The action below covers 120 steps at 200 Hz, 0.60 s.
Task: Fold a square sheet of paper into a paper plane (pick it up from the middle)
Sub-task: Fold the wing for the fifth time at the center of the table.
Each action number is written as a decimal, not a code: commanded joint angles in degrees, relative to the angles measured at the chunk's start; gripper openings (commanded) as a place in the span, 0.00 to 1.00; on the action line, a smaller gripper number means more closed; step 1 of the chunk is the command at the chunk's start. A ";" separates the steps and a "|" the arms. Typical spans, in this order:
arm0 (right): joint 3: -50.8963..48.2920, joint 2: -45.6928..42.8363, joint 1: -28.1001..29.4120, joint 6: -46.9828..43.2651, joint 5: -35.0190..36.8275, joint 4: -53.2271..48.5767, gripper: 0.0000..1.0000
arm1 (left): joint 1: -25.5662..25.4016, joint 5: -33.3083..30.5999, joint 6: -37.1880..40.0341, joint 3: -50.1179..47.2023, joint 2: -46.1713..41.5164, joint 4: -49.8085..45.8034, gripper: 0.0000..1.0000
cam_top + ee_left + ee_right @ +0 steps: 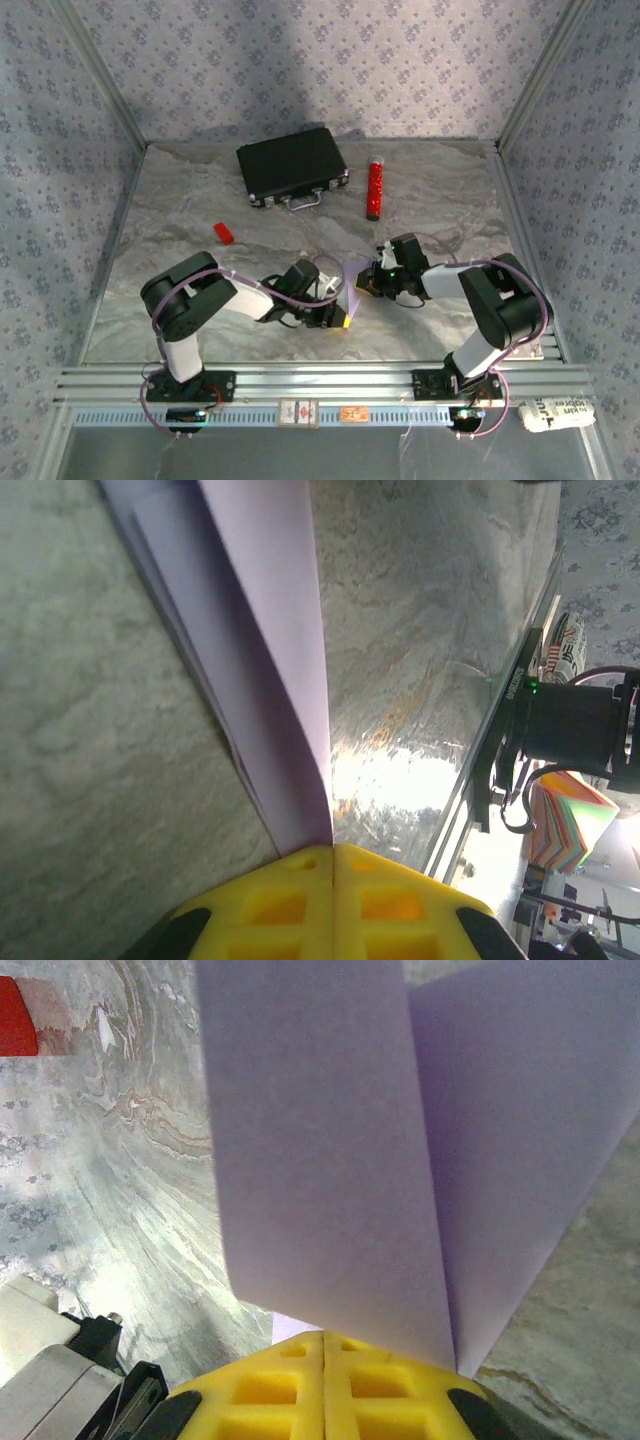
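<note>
left tool [332, 852] & right tool [323, 1338] both clamped on folded lilac sheet [355, 279]. 1 sheet, 1 black case [292, 165], 1 red cylinder [375, 188], 1 red block [223, 233].

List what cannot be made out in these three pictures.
Top view: folds in the lilac paper, too small.
Left wrist view: the paper's far end, cut off by the top edge; left hand shut on it.
Right wrist view: paper's top cut off likewise; right hand shut on it; red block cut by the left edge.
</note>
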 commanded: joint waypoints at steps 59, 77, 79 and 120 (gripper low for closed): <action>-2.03 2.39 0.73 -0.82 8.85 -7.35 0.07 | -0.97 -3.18 -1.76 -1.13 -12.95 -12.16 0.09; -2.03 2.00 0.82 -0.80 8.89 -7.46 0.07 | -0.03 -4.17 -2.25 1.06 -14.49 -11.84 0.08; -1.92 1.99 0.84 -0.80 8.90 -7.52 0.07 | -0.03 -4.19 -2.26 1.41 -14.49 -11.78 0.08; -1.91 1.91 0.97 -0.49 9.04 -7.54 0.07 | 0.02 -2.85 -3.05 8.62 -7.84 -9.71 0.06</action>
